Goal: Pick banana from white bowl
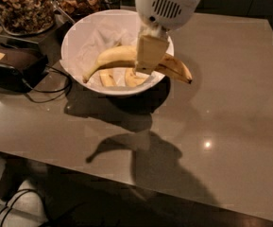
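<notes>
The long curved yellow banana [117, 56] hangs across the white bowl [79, 37], lifted above its bottom. Its pale stem points left and its brown-bruised dark tip [185, 74] reaches past the bowl's right rim. My gripper [148, 63] comes down from the white arm housing [169, 4] and is shut on the banana at its middle. Two shorter bananas [122, 77] lie in the bowl on crinkled white paper, under the lifted banana.
Glass jars of nuts [20, 6] stand at the back left, behind the bowl. A dark box with cables [13, 65] sits left of the bowl. The grey table [221, 103] stretches right and forward; its front edge runs along the bottom.
</notes>
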Controlling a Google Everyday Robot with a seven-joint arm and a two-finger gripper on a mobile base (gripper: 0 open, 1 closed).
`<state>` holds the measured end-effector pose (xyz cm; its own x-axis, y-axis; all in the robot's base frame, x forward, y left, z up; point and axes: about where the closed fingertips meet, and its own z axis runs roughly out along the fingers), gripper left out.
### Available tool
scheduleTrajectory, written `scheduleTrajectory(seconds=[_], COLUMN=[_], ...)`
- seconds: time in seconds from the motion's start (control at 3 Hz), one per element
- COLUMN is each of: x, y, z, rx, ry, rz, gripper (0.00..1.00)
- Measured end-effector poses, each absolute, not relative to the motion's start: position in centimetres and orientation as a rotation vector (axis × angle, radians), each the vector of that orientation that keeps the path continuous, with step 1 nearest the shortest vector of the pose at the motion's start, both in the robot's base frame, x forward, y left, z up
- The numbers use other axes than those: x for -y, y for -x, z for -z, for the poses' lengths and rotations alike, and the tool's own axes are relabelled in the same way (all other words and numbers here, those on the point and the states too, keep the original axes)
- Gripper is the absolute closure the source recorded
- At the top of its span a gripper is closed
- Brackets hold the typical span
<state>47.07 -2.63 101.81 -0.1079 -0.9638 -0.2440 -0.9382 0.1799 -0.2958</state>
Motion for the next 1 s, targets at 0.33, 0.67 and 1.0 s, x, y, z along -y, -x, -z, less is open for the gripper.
scheduleTrajectory(seconds=[0.33,0.67,1.0], x=[3.3,3.5,3.6], y=[-44.1,-41.7,-40.1], z=[-101.4,-100.6,-100.2], rx=[-2.132,-2.167,-2.173], ry=[1.771,1.759,1.721], rz=[0.018,-0.066,-0.124], gripper=[1.0,1.0,1.0])
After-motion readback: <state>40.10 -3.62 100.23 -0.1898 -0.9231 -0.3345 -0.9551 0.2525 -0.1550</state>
